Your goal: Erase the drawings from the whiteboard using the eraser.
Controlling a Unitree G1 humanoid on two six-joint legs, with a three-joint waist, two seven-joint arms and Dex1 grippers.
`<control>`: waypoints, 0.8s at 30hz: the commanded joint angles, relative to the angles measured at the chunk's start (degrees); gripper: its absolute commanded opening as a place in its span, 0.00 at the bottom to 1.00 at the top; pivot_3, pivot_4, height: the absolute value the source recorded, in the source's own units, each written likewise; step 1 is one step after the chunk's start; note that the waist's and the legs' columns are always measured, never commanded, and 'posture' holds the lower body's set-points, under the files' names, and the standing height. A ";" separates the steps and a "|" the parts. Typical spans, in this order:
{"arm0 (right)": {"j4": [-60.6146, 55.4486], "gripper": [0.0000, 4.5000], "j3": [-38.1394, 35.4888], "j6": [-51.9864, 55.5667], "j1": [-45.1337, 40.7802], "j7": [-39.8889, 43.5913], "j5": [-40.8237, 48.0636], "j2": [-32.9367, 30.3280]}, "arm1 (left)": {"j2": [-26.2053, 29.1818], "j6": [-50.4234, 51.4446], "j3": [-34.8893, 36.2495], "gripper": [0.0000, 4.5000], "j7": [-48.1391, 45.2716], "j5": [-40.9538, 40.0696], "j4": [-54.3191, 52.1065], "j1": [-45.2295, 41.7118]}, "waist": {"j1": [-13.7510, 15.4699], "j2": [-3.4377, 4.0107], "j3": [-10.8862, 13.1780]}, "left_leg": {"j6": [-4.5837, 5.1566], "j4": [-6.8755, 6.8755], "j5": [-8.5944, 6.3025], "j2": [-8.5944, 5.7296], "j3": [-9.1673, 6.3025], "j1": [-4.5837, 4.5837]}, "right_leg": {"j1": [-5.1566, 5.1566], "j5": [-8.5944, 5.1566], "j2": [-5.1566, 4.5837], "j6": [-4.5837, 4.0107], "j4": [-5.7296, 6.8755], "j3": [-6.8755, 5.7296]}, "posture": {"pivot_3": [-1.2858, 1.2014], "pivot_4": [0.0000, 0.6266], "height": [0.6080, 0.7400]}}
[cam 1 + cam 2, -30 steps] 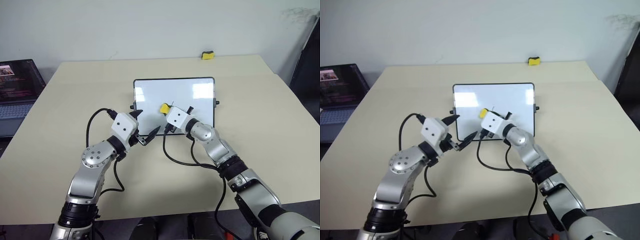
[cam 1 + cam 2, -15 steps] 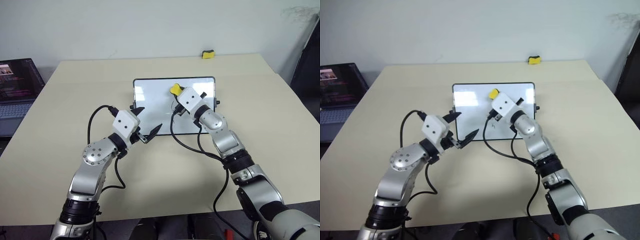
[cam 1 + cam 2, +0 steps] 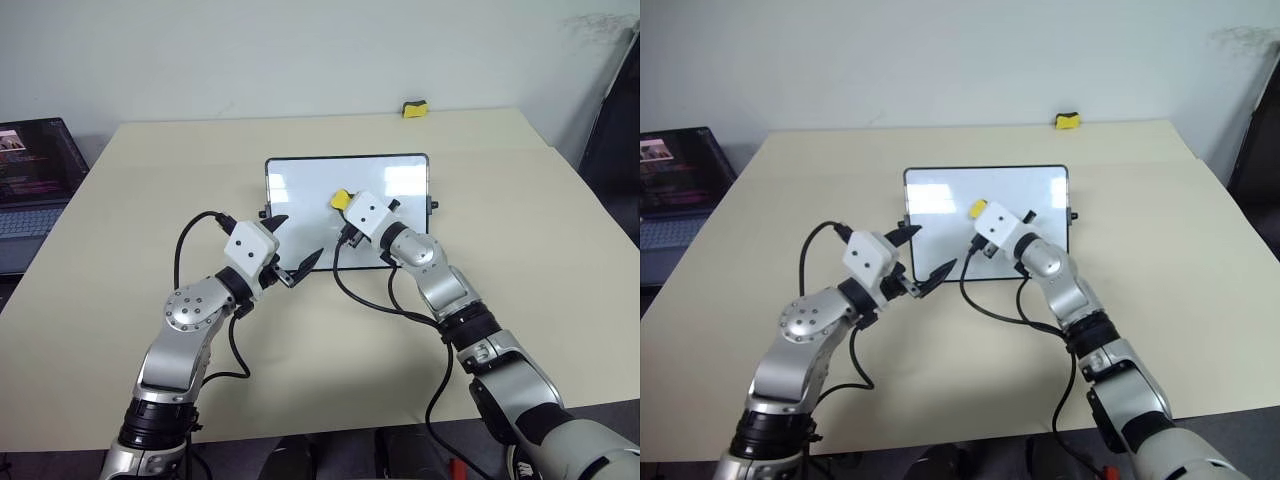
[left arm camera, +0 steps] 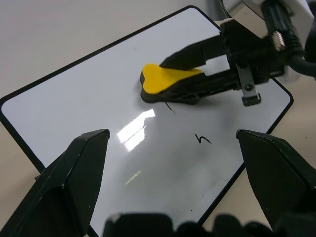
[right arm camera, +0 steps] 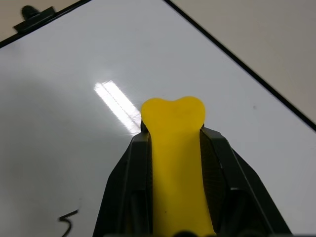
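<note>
Mid-wipe: your right gripper (image 3: 341, 203) clamps the eraser (image 3: 340, 200) and has just swept back toward the middle of the whiteboard (image 3: 300, 185).

Half a second ago you had the eraser up near the board's far edge; a second ago it was a little lower than now, around the middle, so you are scrubbing back and forth along the column of drawings. Your left wrist view shows what is left: a short stroke (image 4: 170, 108) just beside the eraser's dark underside and a small squiggle (image 4: 201, 139) nearer you, so I judge another pass is needed. Your left gripper (image 3: 296, 243) hangs wide open and empty over the board's near left corner. The board stands tilted up on a beige table (image 3: 130, 230); a second yellow block (image 3: 416, 108) sits by the far edge, a laptop (image 3: 30, 175) to your left.
</note>
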 commanded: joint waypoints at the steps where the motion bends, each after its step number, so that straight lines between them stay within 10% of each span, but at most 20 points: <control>1: -2.61 0.22 0.39 1.24 1.25 1.01 -0.17 -0.22 | 0.23 -0.48 0.90 1.00 0.52 -0.60 -2.06 -0.46 | 0.04 0.00 0.00 | 0.00 0.00 0.00 0.00 -0.01 0.00 | 0.00 0.00 0.00 0.00 0.00 -0.01 | 0.52 0.24 1.00; 24: -8.07 0.22 -5.43 1.79 0.87 -1.27 3.44 -0.54 | -0.37 -1.10 0.16 1.00 0.20 -0.58 -0.93 -1.24 | 0.09 0.00 0.00 | -0.01 -0.02 0.00 0.00 -0.01 -0.05 | -0.03 0.00 0.00 0.00 -0.06 -0.01 | 0.52 0.24 1.00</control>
